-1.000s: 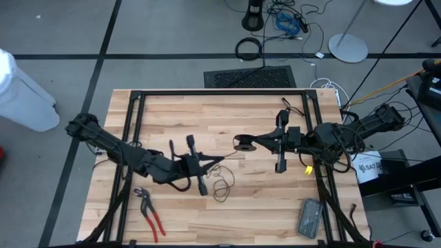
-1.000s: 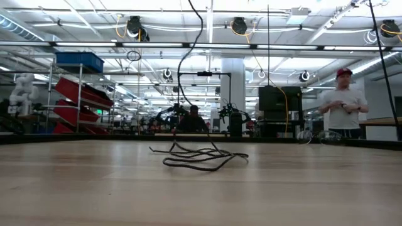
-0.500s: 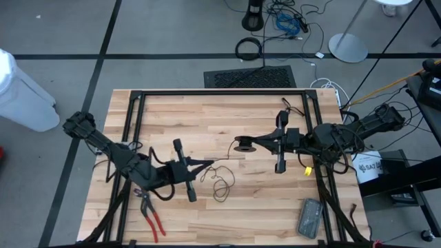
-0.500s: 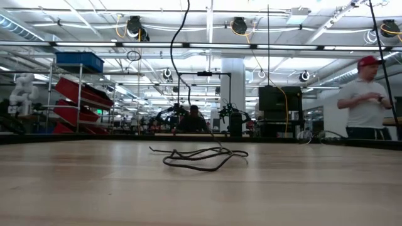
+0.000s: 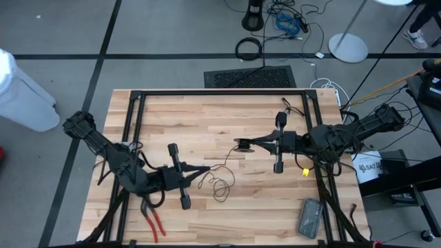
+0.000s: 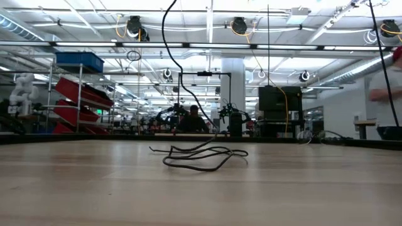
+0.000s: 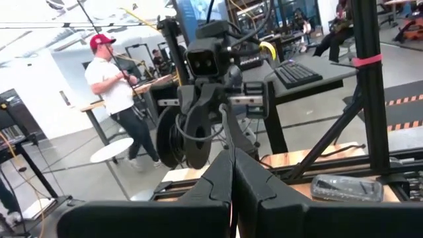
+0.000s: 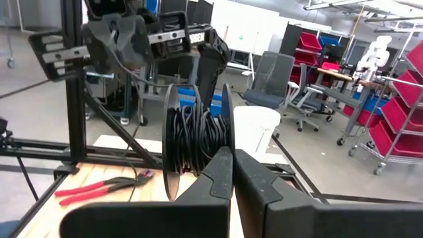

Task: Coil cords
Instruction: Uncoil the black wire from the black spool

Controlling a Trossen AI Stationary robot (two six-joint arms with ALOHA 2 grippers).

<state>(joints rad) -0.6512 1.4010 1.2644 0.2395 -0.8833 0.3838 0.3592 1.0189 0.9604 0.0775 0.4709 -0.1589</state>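
Observation:
The cord is a thin black wire. Part of it is wound on a small black spool (image 8: 195,142), and loose loops of it (image 5: 220,186) lie on the wooden table (image 5: 172,117), also seen as a low tangle (image 6: 201,157). My right gripper (image 5: 251,144) is shut on the spool (image 5: 242,145) above the table's middle. My left gripper (image 5: 209,168) is shut on the cord a short way left and nearer than the spool. From the loops one strand (image 6: 173,56) rises out of the low view. My left gripper pinches a single strand of the cord (image 7: 225,132) between its two fingertips, pointing level toward the spool (image 7: 192,132). From the tips the strand runs on toward the spool; the rest of the cord lies in slack loops on the table. My right gripper pinches the rim of one of the spool's round side discs (image 8: 227,125) between its two fingers, coming level from the table's right. The spool is lifted clear of the table and stands on edge, its wound cord (image 8: 192,145) beside the fingers.
Red-handled pliers (image 5: 151,215) lie near the front left, under my left arm. A grey flat device (image 5: 309,218) lies at the front right. A black frame (image 5: 220,92) runs along the table's far edge and sides. A person (image 7: 115,86) stands beyond the table.
My left gripper has swung toward the table's left and near edge, away from the spool, still shut on the cord. The strand rising from the loops has shifted with it, while the loops have stayed on the table. A person behind the table has moved to the right in the low view.

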